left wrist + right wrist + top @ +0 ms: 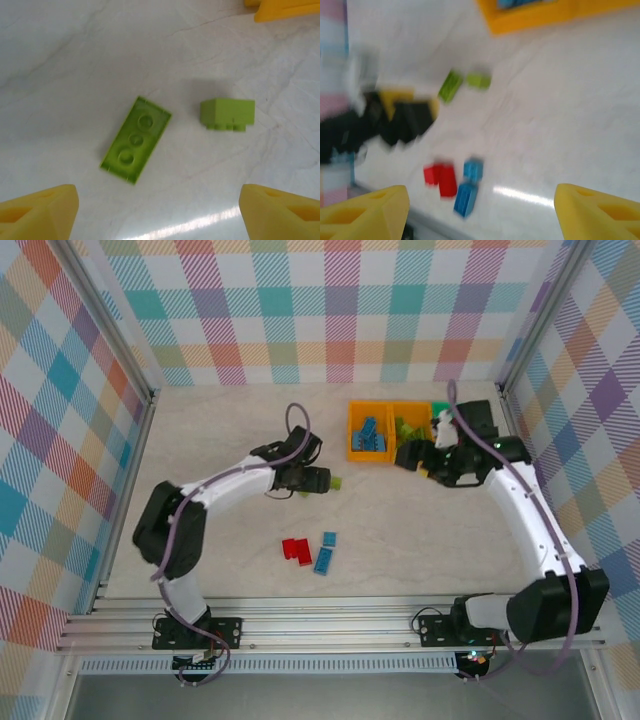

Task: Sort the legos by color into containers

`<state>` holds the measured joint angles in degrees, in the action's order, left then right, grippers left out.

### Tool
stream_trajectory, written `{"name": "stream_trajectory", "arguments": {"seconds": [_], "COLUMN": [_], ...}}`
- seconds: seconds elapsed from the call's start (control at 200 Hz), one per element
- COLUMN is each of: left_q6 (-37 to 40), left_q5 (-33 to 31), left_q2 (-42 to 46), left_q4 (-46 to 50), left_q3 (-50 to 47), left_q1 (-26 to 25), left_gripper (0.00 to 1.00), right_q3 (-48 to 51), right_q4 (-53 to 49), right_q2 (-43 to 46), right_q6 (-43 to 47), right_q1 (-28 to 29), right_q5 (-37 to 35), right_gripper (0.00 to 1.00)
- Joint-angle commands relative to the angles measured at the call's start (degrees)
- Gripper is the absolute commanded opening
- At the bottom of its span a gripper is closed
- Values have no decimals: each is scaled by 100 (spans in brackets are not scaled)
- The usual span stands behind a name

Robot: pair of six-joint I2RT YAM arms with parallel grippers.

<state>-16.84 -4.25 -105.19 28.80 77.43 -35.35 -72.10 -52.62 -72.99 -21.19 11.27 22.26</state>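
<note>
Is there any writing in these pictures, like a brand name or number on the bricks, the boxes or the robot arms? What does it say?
No text can be read anywhere.
Lime green bricks: no lettering visible.
Orange bin: no label visible.
Left arm and right arm: any marking is too small to read.
The right wrist view is too blurred to read anything.

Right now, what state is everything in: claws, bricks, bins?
left gripper: open, empty, above the loose lime bricks
right gripper: open, empty
loose lime bricks: two, apart on the table, one underside up
red bricks: loose, unsorted
loose blue bricks: unsorted
left orange bin: holds blue bricks
middle orange bin: holds lime bricks
green bin: partly hidden by the right arm, contents unclear
</note>
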Motion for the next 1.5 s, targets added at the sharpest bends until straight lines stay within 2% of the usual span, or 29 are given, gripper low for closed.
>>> {"name": "stream_trajectory", "arguments": {"seconds": [0.0, 0.135, 0.235, 0.345, 0.48, 0.63, 0.715, 0.85, 1.005, 1.095, 1.16, 1.22, 1.34, 1.495], "left_q6": [617, 894, 1080, 1146, 1190, 1202, 1125, 935, 682, 436, 190, 46, 24, -65], "left_q5": [122, 164, 214, 342, 675, 576, 602, 781, 1033, 1230, 1339, 1191, 813, 423], "left_q2": [-423, -946, -1258, -1364, -1476, -1542, -1473, -1276, -791, -295, 18, 58, -571, -1784], "left_q4": [367, 252, 306, 49, 108, 210, 115, 60, 97, 25, -453, -888, -1559, -2599], "left_q3": [443, 751, 944, 883, 934, 894, 786, 756, 872, 1085, 1194, 1433, 2265, 3189], "left_q1": [119, 272, 335, 388, 415, 415, 415, 415, 400, 230, -51, -345, -743, -862], "left_gripper": [81, 75, 70, 62, 58, 51, 40, 16, 3, 2, 2, 1, 0, 0], "right_q3": [549, 682, 577, 481, 459, 422, 402, 354, 304, 320, 384, 480, 684, 884], "right_q4": [-609, -653, -837, -943, -842, -785, -750, -765, -776, -721, -588, -376, 64, 183], "right_q2": [353, 677, 822, 866, 813, 795, 813, 817, 856, 931, 1031, 1161, 1454, 1743], "right_q6": [92, -52, -8, 20, -69, -138, -162, -217, -295, -378, -497, -668, -1073, -1325], "right_q1": [120, 152, 174, 174, 178, 173, 174, 174, 174, 173, 174, 170, 174, 170], "right_q5": [246, 585, 432, 181, 287, 304, 331, 256, 224, 238, 93, -104, -407, -574], "right_gripper": [77, 77, 77, 77, 76, 76, 76, 77, 77, 77, 78, 78, 79, 79]}}
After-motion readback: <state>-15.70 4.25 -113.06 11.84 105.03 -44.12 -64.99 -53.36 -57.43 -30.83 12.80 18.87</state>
